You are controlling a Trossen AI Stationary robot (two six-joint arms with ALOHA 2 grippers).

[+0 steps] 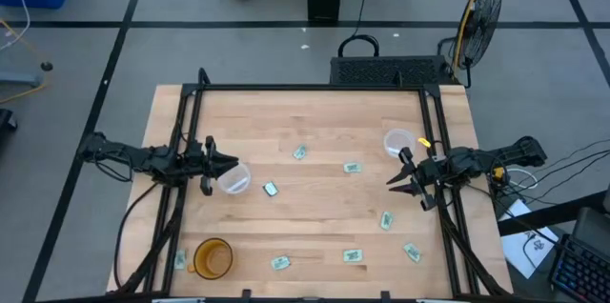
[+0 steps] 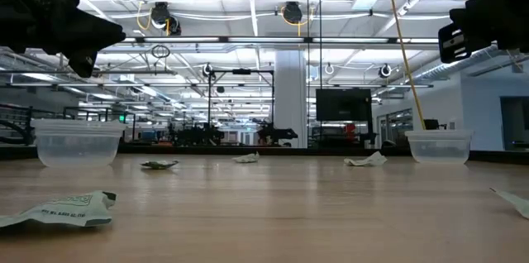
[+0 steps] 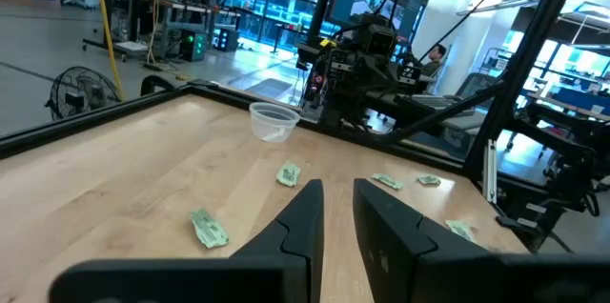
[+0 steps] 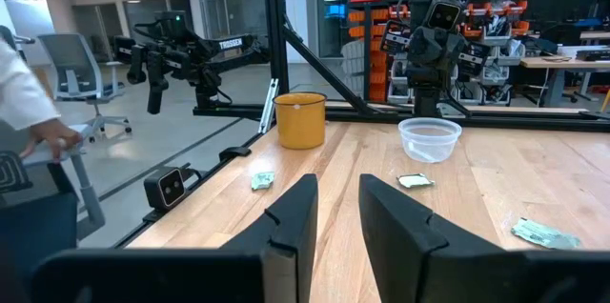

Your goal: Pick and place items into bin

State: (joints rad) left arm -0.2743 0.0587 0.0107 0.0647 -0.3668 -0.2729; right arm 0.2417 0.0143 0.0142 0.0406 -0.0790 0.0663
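- On the pale wooden table [image 1: 315, 198], your left gripper [image 1: 227, 162] hovers at the left edge beside a clear round plastic bin [image 1: 234, 179], and your right gripper [image 1: 396, 177] hovers at the right edge below a second clear round bin [image 1: 398, 141]. Both sets of jaws stand slightly parted and hold nothing.
- Your items, small flat pale green and white packets, lie scattered well apart: one near centre [image 1: 300, 152], one toward the right [image 1: 353, 167], a darker one [image 1: 271, 189] just beside the left bin, and others along the near edge [image 1: 279, 263] [image 1: 354, 255] [image 1: 411, 252] [image 1: 386, 219].
- Flat packets give the fingers little to bite. Come down too shallow and you will likely close on air; too deep and the tips scrape the wood.
- A packet may skid ahead of one finger if you approach off-centre.
- Light clear bins could tip or slide if you brush a rim during a drop, especially the left one, so close to your gripper.
- An orange cup [image 1: 213, 257] stands near the front-left packet [image 1: 180, 259]; reaching there risks knocking it.
- Sending both arms to the middle packets together invites a collision.
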